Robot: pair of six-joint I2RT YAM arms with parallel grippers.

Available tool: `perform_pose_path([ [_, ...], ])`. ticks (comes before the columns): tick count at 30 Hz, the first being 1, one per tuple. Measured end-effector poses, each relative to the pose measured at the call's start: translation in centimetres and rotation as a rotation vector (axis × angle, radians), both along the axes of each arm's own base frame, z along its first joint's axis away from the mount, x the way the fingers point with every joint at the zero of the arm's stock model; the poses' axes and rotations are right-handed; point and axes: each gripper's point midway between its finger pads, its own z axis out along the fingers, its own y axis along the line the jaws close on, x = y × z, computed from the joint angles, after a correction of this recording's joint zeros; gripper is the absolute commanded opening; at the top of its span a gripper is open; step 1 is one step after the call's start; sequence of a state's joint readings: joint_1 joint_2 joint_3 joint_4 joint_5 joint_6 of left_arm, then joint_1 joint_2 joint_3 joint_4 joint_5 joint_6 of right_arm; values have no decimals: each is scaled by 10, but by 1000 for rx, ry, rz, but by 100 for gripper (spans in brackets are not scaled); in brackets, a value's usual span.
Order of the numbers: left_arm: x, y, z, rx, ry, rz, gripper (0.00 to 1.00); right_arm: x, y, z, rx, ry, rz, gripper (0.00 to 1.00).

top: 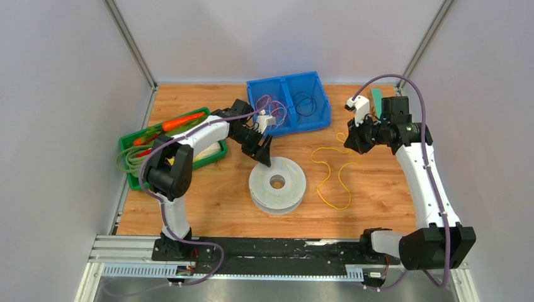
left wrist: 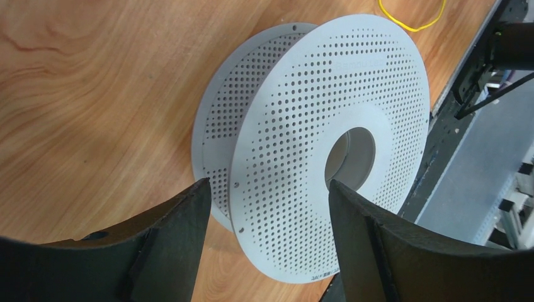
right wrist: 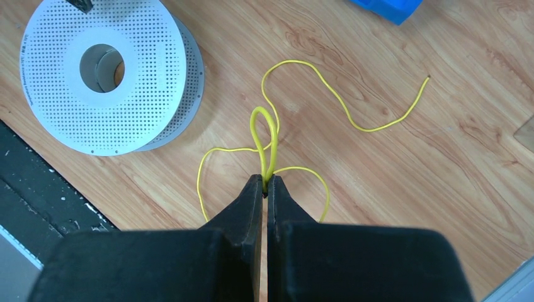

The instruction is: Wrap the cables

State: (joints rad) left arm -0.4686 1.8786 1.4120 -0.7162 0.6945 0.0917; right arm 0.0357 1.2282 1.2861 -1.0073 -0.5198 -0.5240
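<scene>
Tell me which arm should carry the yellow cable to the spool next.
Right. The right gripper is shut on the yellow cable; the left gripper hangs open by the spool, empty.

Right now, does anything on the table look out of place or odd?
The thin bright-yellow cable sprawls in loose curls on the wooden table, beside the white perforated spool, not wound on it. The right claw pinches one loop of it. Nothing looks damaged.

left gripper jaws spread wide, dark fingers low in frame, the gap over the near rim of a perforated white spool lying on the wooden table. yellow cable loop at top edge, beyond the spool; black rail at right.
</scene>
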Motion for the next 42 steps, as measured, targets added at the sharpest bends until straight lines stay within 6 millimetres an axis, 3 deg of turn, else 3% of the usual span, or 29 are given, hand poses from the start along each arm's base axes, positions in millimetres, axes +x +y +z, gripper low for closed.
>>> perform_pose_path([
  [7, -12, -8, -22, -37, 131, -24, 56, -3, 8, 0, 37, 24, 30, 0],
  [13, -22, -16, -18, -100, 221, -30, 3, -6, 15, -2, 74, 65, 56, 0],
  [14, -25, -17, -12, -123, 242, -32, 0, -6, 16, -2, 81, 75, 61, 0],
  [17, -37, -19, 16, -186, 278, -45, 0, -8, 20, -1, 102, 92, 76, 0],
  [20, -52, -17, 55, -204, 176, -94, 0, -12, 25, 4, 129, 94, 92, 0],
  [24, -71, -9, 102, -160, -134, -202, 0, -20, 33, 19, 177, 67, 118, 0],
  [27, -83, -4, 123, -98, -368, -286, 0, -31, 42, 33, 198, 24, 152, 0],
  [29, -96, -1, 123, -63, -457, -338, 0, -39, 47, 41, 208, -3, 178, 0],
  [33, -116, 9, 90, 32, -516, -427, 0, -50, 58, 46, 230, -10, 228, 0],
  [35, -116, 7, 89, 44, -584, -465, 0, -54, 64, 43, 234, 3, 250, 0],
  [37, -119, 5, 88, 52, -625, -499, 17, -59, 71, 39, 235, 18, 278, 0],
  [39, -121, 3, 89, 51, -647, -528, 42, -66, 80, 36, 229, 30, 317, 0],
  [42, -126, 3, 87, 59, -642, -574, 62, -74, 90, 32, 214, 37, 363, 0],
])
